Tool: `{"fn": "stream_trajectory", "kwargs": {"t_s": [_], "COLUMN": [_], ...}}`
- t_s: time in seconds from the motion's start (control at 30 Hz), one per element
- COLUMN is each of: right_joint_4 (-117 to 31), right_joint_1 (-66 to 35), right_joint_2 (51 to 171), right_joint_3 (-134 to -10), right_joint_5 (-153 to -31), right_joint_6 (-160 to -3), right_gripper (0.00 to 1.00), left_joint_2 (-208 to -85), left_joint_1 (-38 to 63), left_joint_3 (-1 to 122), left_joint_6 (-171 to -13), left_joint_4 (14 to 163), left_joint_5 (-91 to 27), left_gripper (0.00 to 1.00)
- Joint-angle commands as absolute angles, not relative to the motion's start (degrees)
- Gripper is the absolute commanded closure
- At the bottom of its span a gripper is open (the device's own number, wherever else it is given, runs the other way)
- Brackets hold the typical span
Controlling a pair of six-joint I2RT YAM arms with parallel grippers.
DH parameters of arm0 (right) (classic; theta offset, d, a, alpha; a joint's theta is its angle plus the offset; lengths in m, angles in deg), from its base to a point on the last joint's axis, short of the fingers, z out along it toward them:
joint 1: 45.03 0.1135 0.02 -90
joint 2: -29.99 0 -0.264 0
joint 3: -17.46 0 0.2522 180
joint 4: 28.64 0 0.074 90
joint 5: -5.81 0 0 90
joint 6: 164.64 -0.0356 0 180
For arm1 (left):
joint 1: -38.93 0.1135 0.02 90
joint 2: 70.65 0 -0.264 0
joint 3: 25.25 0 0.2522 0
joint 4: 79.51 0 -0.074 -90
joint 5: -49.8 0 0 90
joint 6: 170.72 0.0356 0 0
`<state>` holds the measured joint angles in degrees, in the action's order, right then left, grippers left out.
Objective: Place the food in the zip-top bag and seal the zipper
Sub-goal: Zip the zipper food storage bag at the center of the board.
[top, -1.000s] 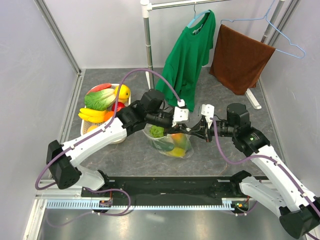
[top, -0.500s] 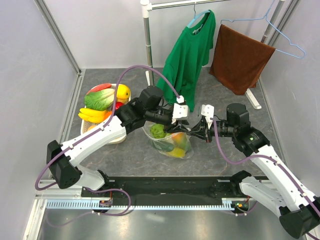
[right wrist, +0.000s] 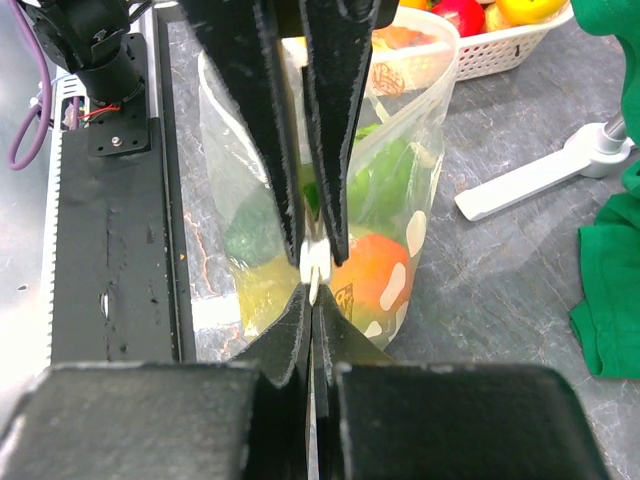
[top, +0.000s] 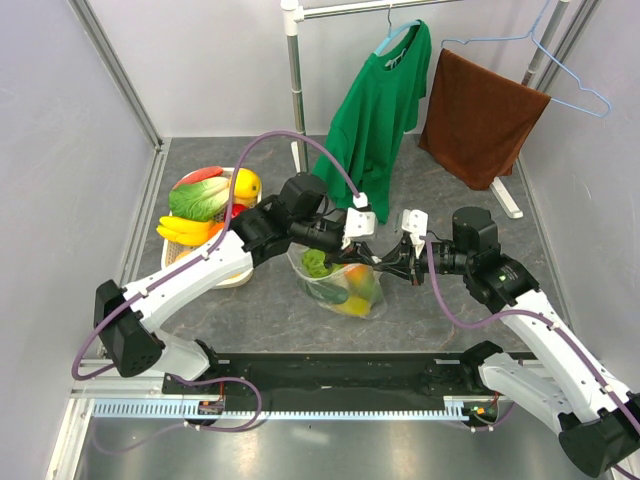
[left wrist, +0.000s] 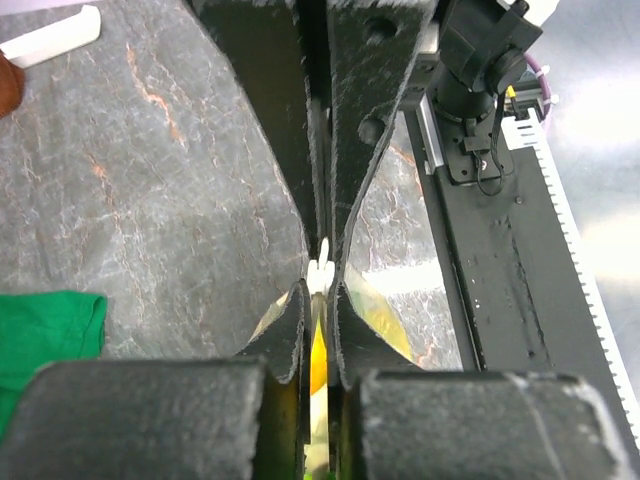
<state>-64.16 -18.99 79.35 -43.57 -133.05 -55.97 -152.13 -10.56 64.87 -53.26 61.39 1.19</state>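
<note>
Standing upright near the middle of the grey desk (top: 470,210), the zip-top bag (top: 348,296) held several pieces of food (right wrist: 365,270). An orange piece sat low down, a dark green piece lay beside it, leafy green showed above, and something yellow rested at the bottom.

The left gripper (left wrist: 320,274) was closed, its two black fingers pressed together on the whitish zipper (left wrist: 321,268) at the bag's top edge. Only a sliver of the strip showed between the tips. The right gripper (right wrist: 313,264) was likewise pinched tight on the same strip, with a small white bit caught between its tips. The dotted clear wall of the bag hung below and behind it.

Seen from above, the two grippers met over the bag's mouth from opposite sides, their tips close together. Whether the strip was pressed shut along its whole length could not be told.

More food lay in the white tray (right wrist: 505,52) at the left of the desk, apart from the bag. It included a pale-green cabbage (top: 200,200), a yellow fruit (top: 246,185) and bananas (top: 185,231). At the back, a green shirt (top: 380,110) and a brown towel (top: 480,115) hung from a rack (top: 293,80).
</note>
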Motion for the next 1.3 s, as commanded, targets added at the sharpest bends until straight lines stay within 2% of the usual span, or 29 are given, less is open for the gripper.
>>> {"fn": "stream_trajectory", "kwargs": {"t_s": [0.0, 0.37, 0.87, 1.27], "right_joint_4": [-62.7, -63.8, -65.0, -67.4], "right_joint_1": [-18.8, -18.8, -19.9, -20.7], "right_joint_2": [77.5, 76.5, 74.2, 73.5], "right_joint_3": [-42.7, -42.6, -41.9, -42.9], "right_joint_5": [-133.6, -131.6, -127.6, -124.3], "right_joint_6": [-55.9, -55.9, -58.2, -56.9], "right_gripper": [1.0, 1.0, 1.0, 1.0], "left_joint_2": [-149.6, -145.4, -136.4, -132.6], "left_joint_1": [-7.3, -0.2, 14.3, 22.1], "left_joint_3": [65.7, 62.8, 57.2, 55.6], "left_joint_6": [-51.3, -43.4, -31.9, -23.5], "left_joint_4": [58.0, 50.4, 39.0, 34.9], "left_joint_5": [1.2, -1.1, -3.6, -5.6], "left_gripper": [0.98, 0.98, 0.98, 0.98]}}
